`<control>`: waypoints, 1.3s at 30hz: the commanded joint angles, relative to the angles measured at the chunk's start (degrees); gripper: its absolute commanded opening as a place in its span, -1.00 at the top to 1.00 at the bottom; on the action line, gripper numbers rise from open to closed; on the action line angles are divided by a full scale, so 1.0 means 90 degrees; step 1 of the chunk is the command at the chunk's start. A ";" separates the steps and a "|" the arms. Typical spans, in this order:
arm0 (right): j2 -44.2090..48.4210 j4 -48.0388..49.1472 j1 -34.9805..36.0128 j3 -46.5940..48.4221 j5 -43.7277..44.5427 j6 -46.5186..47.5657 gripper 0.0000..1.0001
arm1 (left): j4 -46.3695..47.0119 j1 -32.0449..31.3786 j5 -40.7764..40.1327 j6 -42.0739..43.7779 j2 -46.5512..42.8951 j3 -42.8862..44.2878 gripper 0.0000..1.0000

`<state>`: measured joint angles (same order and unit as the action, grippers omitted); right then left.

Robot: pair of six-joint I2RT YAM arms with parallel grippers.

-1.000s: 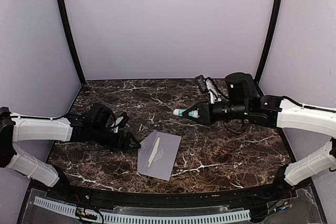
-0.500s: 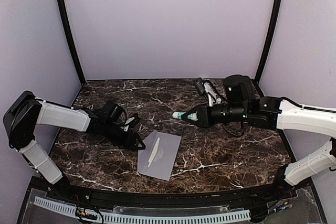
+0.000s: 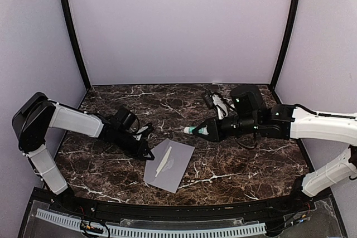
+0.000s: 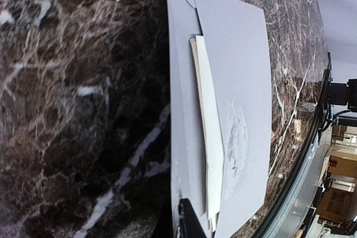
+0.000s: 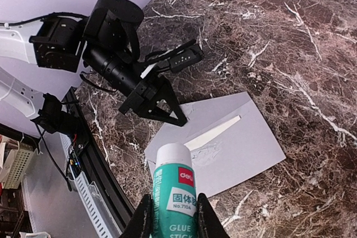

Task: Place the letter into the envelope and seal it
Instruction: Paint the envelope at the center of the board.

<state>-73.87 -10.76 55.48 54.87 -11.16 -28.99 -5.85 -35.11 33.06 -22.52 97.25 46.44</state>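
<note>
The grey-lavender envelope (image 3: 173, 166) (image 4: 240, 82) (image 5: 234, 143) lies flat on the marble table, flap open. A cream strip of the letter (image 3: 163, 163) (image 4: 211, 137) (image 5: 215, 133) shows at its mouth; the rest is hidden inside. My left gripper (image 3: 147, 154) (image 5: 179, 119) (image 4: 188, 221) is shut at the flap's outer edge, one dark finger lying over the paper. My right gripper (image 3: 205, 129) (image 5: 174, 202) hovers above and right of the envelope, shut on a green and white glue stick (image 3: 192, 130) (image 5: 174, 176), its white end towards the envelope.
The dark marble table (image 3: 251, 160) is walled by lavender panels at the back and sides. A black rail (image 3: 167, 210) runs along its near edge, close to the envelope's lower corner.
The left gripper has reached right to the envelope's flap edge and closed there. The right arm has barely moved the glue stick.
</note>
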 commanded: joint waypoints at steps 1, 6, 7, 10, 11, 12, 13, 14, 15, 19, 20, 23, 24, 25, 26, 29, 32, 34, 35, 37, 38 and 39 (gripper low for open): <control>-0.0196 -0.0249 0.0182 0.0057 0.0205 0.0073 0.92 | -0.0375 0.0027 0.0015 0.0545 0.0177 0.0584 1.00; -0.0515 -0.0286 0.0407 0.0013 0.0295 -0.0054 0.94 | -0.1046 -0.0020 0.0002 0.1190 0.0455 0.1238 1.00; -0.0594 -0.0256 0.0448 0.0004 0.0309 -0.0080 0.94 | -0.1072 -0.0032 -0.0037 0.1286 0.0455 0.1252 1.00; -0.0837 -0.0196 0.0573 0.0024 0.0407 -0.0149 0.94 | -0.1130 -0.0113 0.0068 0.1393 0.0407 0.1246 1.00; -0.0938 -0.0166 0.0600 0.0034 0.0439 -0.0169 0.94 | -0.1136 -0.0152 0.0145 0.1451 0.0401 0.1247 1.00; -0.1017 -0.0153 0.0613 0.0055 0.0460 -0.0193 0.94 | -0.1141 -0.0234 0.0140 0.1474 0.0402 0.1252 1.00; -0.1102 -0.0152 0.0621 0.0079 0.0494 -0.0208 0.94 | -0.1199 -0.0276 0.0113 0.1518 0.0418 0.1264 1.00; -0.1179 -0.0161 0.0614 0.0118 0.0526 -0.0224 0.94 | -0.1242 -0.0361 0.0069 0.1575 0.0472 0.1293 1.00; -0.1266 -0.0178 0.0616 0.0151 0.0557 -0.0226 0.94 | -0.1342 -0.0393 0.0048 0.1604 0.0502 0.1309 1.00; -0.1619 -0.0156 0.0620 0.0263 0.0629 -0.0258 0.94 | -0.1468 -0.0569 -0.0018 0.1676 0.0600 0.1392 1.00; -0.1732 -0.0144 0.0622 0.0287 0.0609 -0.0256 0.94 | -0.1464 -0.0575 -0.0028 0.1686 0.0600 0.1393 1.00; -0.2064 -0.0255 0.0643 0.0463 0.0557 -0.0230 0.94 | -0.1448 -0.0581 -0.0100 0.1700 0.0609 0.1403 1.00; -0.2157 -0.0307 0.0657 0.0534 0.0582 -0.0199 0.94 | -0.1444 -0.0581 -0.0085 0.1689 0.0614 0.1408 1.00; -0.2294 -0.0404 0.0686 0.0597 0.0627 -0.0175 0.94 | -0.1441 -0.0581 -0.0061 0.1686 0.0626 0.1409 1.00; -0.2391 -0.0485 0.0710 0.0670 0.0675 -0.0147 0.94 | -0.1428 -0.0581 -0.0061 0.1681 0.0628 0.1411 1.00; -0.2611 -0.0686 0.0807 0.0846 0.0818 -0.0093 0.95 | -0.1430 -0.0576 -0.0091 0.1685 0.0637 0.1436 1.00; -0.2704 -0.0695 0.0880 0.0866 0.0890 -0.0113 0.95 | -0.1420 -0.0580 -0.0066 0.1683 0.0669 0.1446 1.00; -0.2736 -0.0636 0.0905 0.0875 0.0912 -0.0141 0.96 | -0.1405 -0.0581 -0.0015 0.1675 0.0687 0.1445 1.00; -0.2760 -0.0616 0.0898 0.0878 0.0917 -0.0162 0.95 | -0.1403 -0.0581 0.0002 0.1671 0.0688 0.1448 1.00; -0.2830 -0.0573 0.0914 0.0908 0.0899 -0.0176 0.95 | -0.1398 -0.0576 0.0008 0.1661 0.0686 0.1451 1.00; -0.2873 -0.0572 0.0926 0.0931 0.0898 -0.0177 0.95 | -0.1400 -0.0580 0.0013 0.1662 0.0688 0.1447 1.00; -0.2910 -0.0584 0.0929 0.0958 0.0924 -0.0173 0.95 | -0.1406 -0.0580 0.0012 0.1670 0.0688 0.1449 1.00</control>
<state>-98.48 -16.78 63.13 61.30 -4.16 -30.52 -17.04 -40.38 32.56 -8.16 103.24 58.17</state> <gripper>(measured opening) 0.196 0.005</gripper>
